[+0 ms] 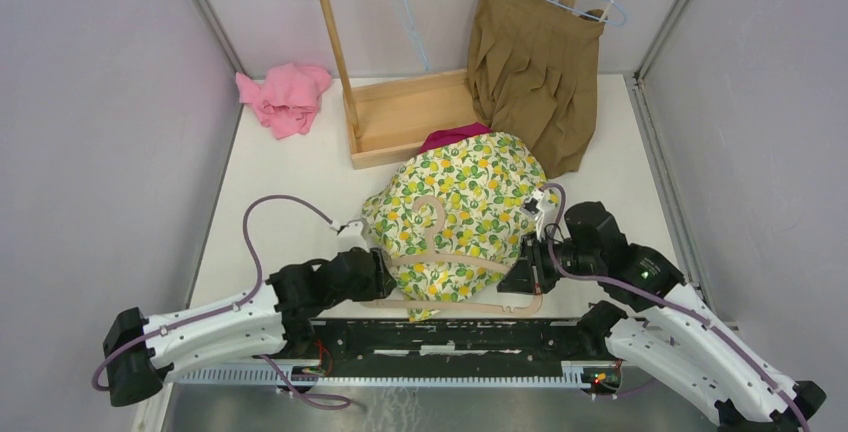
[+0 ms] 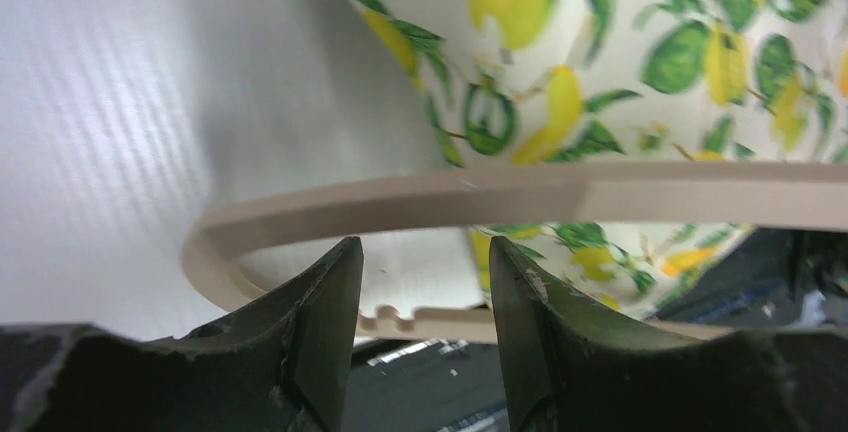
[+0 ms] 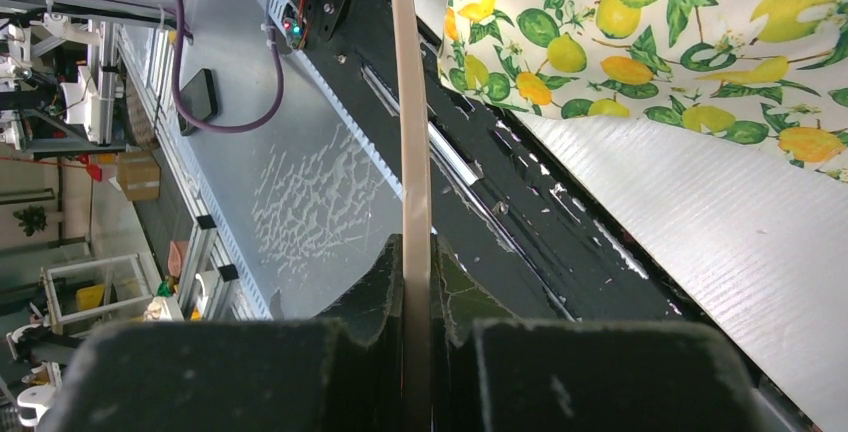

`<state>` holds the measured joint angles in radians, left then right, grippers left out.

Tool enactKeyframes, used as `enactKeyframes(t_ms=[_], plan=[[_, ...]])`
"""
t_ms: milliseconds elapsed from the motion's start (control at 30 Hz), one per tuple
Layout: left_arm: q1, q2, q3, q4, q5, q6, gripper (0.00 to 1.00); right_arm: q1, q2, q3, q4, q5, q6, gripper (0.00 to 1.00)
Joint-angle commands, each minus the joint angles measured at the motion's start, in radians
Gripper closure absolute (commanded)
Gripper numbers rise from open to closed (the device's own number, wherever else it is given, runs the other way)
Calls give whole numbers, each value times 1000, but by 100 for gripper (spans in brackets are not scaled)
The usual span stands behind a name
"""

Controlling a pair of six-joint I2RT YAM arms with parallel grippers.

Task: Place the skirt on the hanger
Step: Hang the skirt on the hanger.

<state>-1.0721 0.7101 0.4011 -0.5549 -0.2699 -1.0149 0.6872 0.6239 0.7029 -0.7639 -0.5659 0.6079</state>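
The skirt (image 1: pixel 470 187), white with a lemon print, lies bunched in the middle of the table. A beige hanger (image 1: pixel 432 214) lies on top of it, hook pointing away from me, with its lower bar (image 1: pixel 470 305) at the skirt's near hem. My right gripper (image 1: pixel 527 280) is shut on the hanger's right end. In the right wrist view the thin bar (image 3: pixel 409 102) runs straight up out of that gripper (image 3: pixel 417 252). My left gripper (image 2: pixel 424 252) stands open at the hanger's left end (image 2: pixel 215 242). The curved bar lies just beyond its fingertips (image 2: pixel 335 272), with nothing between them.
A brown pleated skirt (image 1: pixel 535 62) hangs on a blue wire hanger from the wooden rack (image 1: pixel 405 122) at the back. A pink cloth (image 1: pixel 287 99) lies at the back left and a magenta cloth (image 1: pixel 455 135) behind the lemon skirt. A black rail (image 1: pixel 450 337) runs along the near edge.
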Motion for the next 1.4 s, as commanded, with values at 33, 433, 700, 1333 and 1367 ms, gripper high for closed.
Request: enactKeyframes(t_ms=[33, 433, 700, 1333, 1367], plan=[[-15, -8, -41, 115, -225, -80, 42, 3, -24, 0, 37, -38, -1, 99], [-79, 21, -116, 355, -231, -92, 45, 4, -63, -3, 13, -29, -5, 99], [-148, -97, -215, 426, -273, -129, 47, 3, -66, 3, 3, -31, -14, 99], [-205, -184, -453, 808, -335, -34, 47, 3, -51, 36, -23, -19, -37, 99], [-206, -188, -470, 834, -335, -21, 47, 3, -48, 37, -21, -22, -38, 99]])
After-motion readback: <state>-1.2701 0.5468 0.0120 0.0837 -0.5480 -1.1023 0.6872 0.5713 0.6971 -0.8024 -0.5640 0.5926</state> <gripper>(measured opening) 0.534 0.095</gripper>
